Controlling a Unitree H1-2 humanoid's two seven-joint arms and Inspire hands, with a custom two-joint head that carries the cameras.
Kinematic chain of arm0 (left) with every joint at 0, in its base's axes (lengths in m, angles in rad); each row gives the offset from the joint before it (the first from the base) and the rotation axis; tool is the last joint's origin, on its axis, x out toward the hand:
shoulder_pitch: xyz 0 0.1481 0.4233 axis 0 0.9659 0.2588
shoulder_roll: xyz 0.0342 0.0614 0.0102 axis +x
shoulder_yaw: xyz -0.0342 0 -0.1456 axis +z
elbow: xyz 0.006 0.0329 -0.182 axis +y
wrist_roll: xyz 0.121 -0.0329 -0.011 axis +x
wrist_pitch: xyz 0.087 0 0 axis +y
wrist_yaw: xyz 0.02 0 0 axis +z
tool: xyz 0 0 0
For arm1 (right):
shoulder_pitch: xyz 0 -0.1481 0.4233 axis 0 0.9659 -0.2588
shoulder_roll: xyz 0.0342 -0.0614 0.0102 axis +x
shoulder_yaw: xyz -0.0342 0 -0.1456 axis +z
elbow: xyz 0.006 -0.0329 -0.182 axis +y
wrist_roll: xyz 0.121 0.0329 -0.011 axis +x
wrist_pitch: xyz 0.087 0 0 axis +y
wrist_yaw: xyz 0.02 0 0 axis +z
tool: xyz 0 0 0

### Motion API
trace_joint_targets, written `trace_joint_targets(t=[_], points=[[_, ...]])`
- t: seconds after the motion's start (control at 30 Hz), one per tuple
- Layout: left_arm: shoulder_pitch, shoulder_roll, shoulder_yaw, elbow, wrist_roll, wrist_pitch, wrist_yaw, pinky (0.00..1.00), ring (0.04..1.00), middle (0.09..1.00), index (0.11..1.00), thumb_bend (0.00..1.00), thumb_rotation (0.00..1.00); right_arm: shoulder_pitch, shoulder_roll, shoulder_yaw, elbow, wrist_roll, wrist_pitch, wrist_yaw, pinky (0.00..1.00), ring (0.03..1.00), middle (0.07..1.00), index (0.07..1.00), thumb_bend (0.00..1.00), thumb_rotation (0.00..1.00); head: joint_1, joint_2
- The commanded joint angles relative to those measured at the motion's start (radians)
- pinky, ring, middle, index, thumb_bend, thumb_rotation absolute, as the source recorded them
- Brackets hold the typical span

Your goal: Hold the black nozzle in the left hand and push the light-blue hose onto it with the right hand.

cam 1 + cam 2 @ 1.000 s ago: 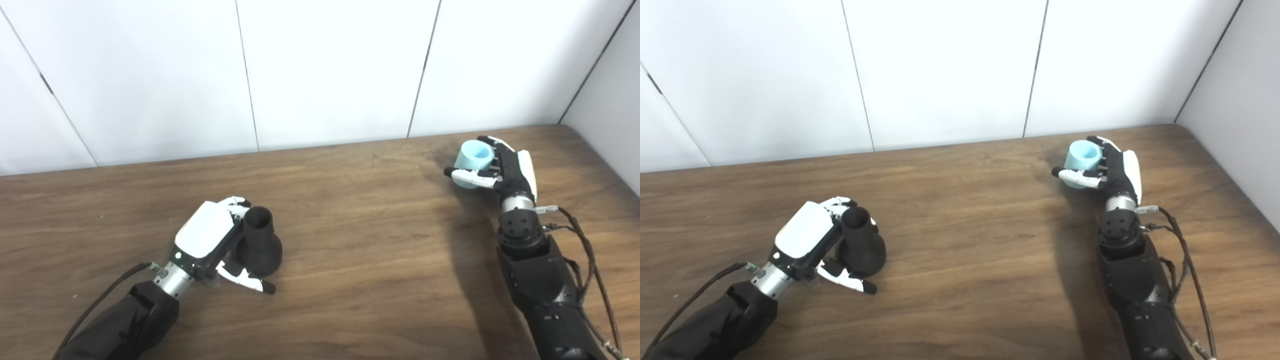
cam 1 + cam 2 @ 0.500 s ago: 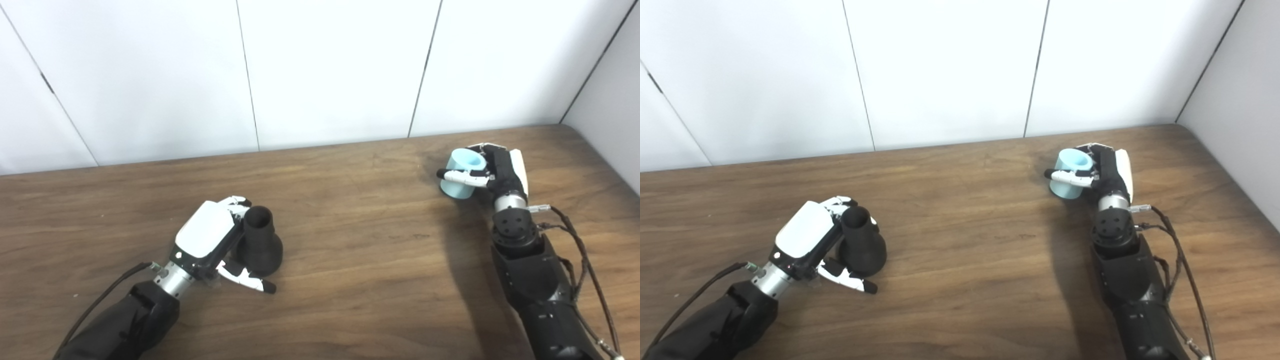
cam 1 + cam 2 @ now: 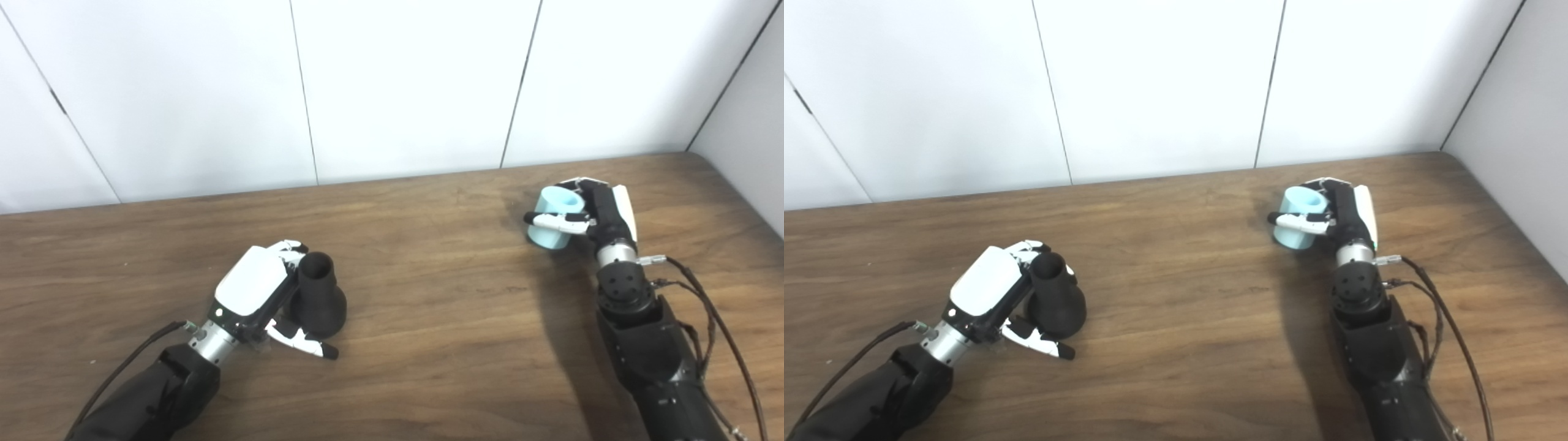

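The black nozzle [image 3: 318,297] stands on its wide base on the wooden table [image 3: 429,288], narrow open neck up, at the lower left. My left hand [image 3: 260,294] wraps it from the left, fingers behind the neck and thumb in front of the base. The light-blue hose piece [image 3: 551,217], a short open tube, is still on the table at the right. My right hand [image 3: 597,211] is shut on it, thumb across its front and fingers over the back. The hose is tilted, its open mouth facing up and right. A wide stretch of table separates the two parts.
A white panelled wall [image 3: 398,86] runs along the table's far edge, and another wall closes the right side. Loose cables [image 3: 704,306] hang along my right forearm. A dark shadow lies on the wood under the right arm.
My right hand has moved the hose to the left and slightly toward me, tilting it. The left hand and the nozzle have not moved.
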State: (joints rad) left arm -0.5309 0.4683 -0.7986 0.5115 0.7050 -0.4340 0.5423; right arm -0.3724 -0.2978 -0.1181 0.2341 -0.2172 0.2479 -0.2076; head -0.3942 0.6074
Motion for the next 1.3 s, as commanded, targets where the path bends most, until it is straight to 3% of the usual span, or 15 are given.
trace_joint_targets(t=[0.0, 0.2, 0.37, 0.57, 0.7, 0.8, 0.87, 1.0, 1.13, 1.27], points=[[0.235, -0.118, -0.083, 0.067, -0.053, -0.036, 0.015, 0.76, 0.49, 0.486, 0.478, 0.52, 0.0, -0.057, -0.015, 0.012, -0.161, -0.001, -0.027, 0.027, 0.34, 0.417, 0.491, 0.496, 0.52, 0.0, 0.004, 0.0], [0.251, -0.149, -0.041, 0.086, -0.106, -0.036, -0.055, 0.75, 0.497, 0.485, 0.479, 0.52, 0.0, -0.065, -0.009, 0.036, -0.319, -0.016, 0.011, 0.076, 0.34, 0.412, 0.484, 0.504, 0.52, 0.0, 0.023, 0.001], [0.254, -0.162, -0.03, 0.097, -0.096, -0.036, -0.065, 0.74, 0.495, 0.477, 0.487, 0.52, 0.0, -0.08, 0.006, 0.075, -0.472, -0.054, 0.085, 0.114, 0.33, 0.41, 0.479, 0.519, 0.52, 0.0, 0.025, -0.003], [0.252, -0.174, -0.024, 0.095, -0.09, -0.036, -0.079, 0.75, 0.495, 0.473, 0.49, 0.52, 0.0, -0.097, 0.012, 0.096, -0.567, -0.046, 0.116, 0.17, 0.31, 0.415, 0.469, 0.515, 0.52, 0.0, 0.042, -0.002], [0.251, -0.183, -0.026, 0.099, -0.09, -0.036, -0.08, 0.75, 0.494, 0.475, 0.489, 0.52, 0.0, -0.102, 0.018, 0.112, -0.617, -0.06, 0.136, 0.195, 0.37, 0.458, 0.481, 0.482, 0.52, 0.0, 0.076, -0.003], [0.251, -0.196, -0.023, 0.106, -0.08, -0.036, -0.083, 0.74, 0.493, 0.478, 0.485, 0.52, 0.0, -0.1, 0.028, 0.115, -0.642, -0.035, 0.12, 0.212, 0.38, 0.461, 0.481, 0.48, 0.52, 0.0, 0.13, -0.007], [0.252, -0.208, -0.014, 0.11, -0.072, -0.036, -0.094, 0.75, 0.499, 0.483, 0.48, 0.52, 0.0, -0.096, 0.037, 0.114, -0.64, -0.009, 0.073, 0.219, 0.37, 0.457, 0.484, 0.48, 0.52, 0.0, 0.156, -0.009], [0.25, -0.229, -0.016, 0.132, -0.056, -0.036, -0.083, 0.75, 0.506, 0.485, 0.478, 0.52, 0.0, -0.087, 0.044, 0.13, -0.64, -0.01, 0.019, 0.224, 0.34, 0.431, 0.482, 0.502, 0.52, 0.0, 0.173, -0.012], [0.247, -0.24, -0.027, 0.15, -0.044, -0.036, -0.066, 0.76, 0.492, 0.48, 0.484, 0.52, 0.0, -0.088, 0.057, 0.155, -0.639, -0.012, 0.0, 0.24, 0.34, 0.425, 0.477, 0.513, 0.52, 0.0, 0.183, -0.009], [0.245, -0.25, -0.037, 0.165, -0.041, -0.036, -0.055, 0.76, 0.5, 0.477, 0.488, 0.52, 0.0, -0.098, 0.103, 0.176, -0.653, 0.012, 0.027, 0.255, 0.33, 0.425, 0.472, 0.512, 0.52, 0.0, 0.2, -0.005]])
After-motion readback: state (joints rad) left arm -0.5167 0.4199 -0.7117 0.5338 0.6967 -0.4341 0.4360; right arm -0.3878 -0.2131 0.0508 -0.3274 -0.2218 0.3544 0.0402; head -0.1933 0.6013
